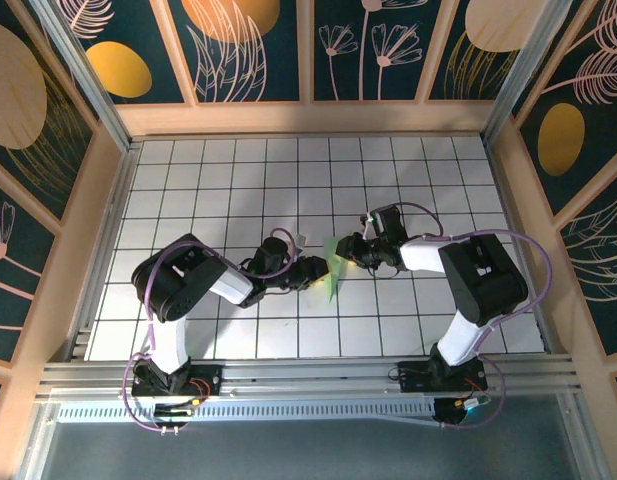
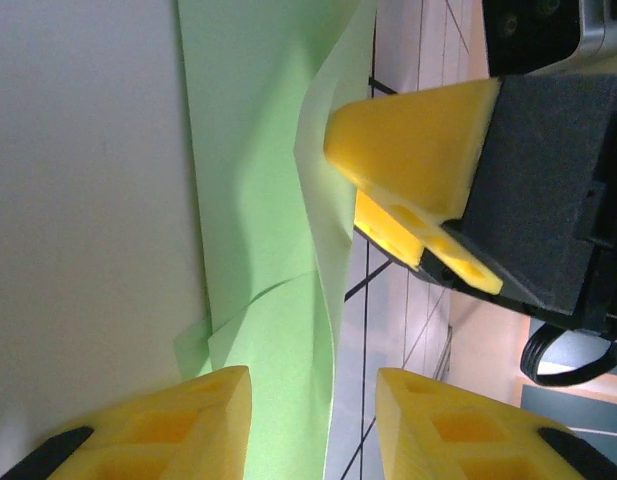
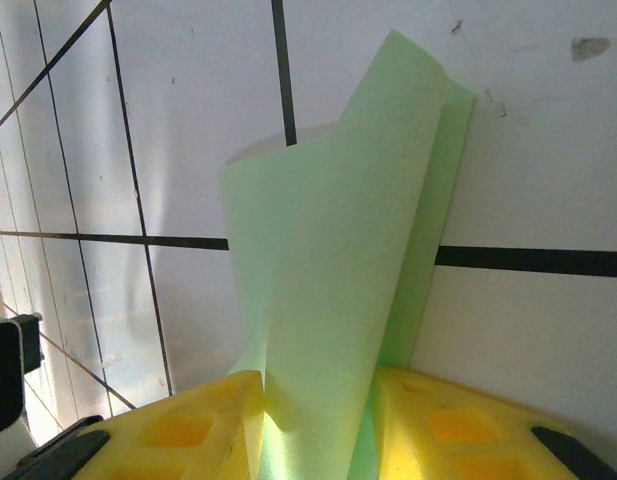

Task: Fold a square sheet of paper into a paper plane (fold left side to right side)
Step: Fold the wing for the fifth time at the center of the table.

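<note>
From above, the pale green sheet of paper (image 1: 334, 278) sits on the white grid table (image 1: 188, 180) around its middle, a little toward the near edge. It stands up off the surface between the two arms. The left gripper (image 1: 321, 272) reaches it from the left side and the right gripper (image 1: 346, 252) from the right, but this view is too small to read either grip.

The right wrist camera settles the right one. Its yellow fingers (image 3: 198, 430) stand part open around the bottom of the sheet, which rises between them as a curled, doubled panel with one edge leaning against the table.

The left wrist camera shows the other side. The right gripper's fingers are part open around a lifted fold of the paper. The left gripper's own fingers (image 2: 458, 430) stand part open. The sheet's edge runs between them, and a strip of table is visible between that edge and one finger.
</note>
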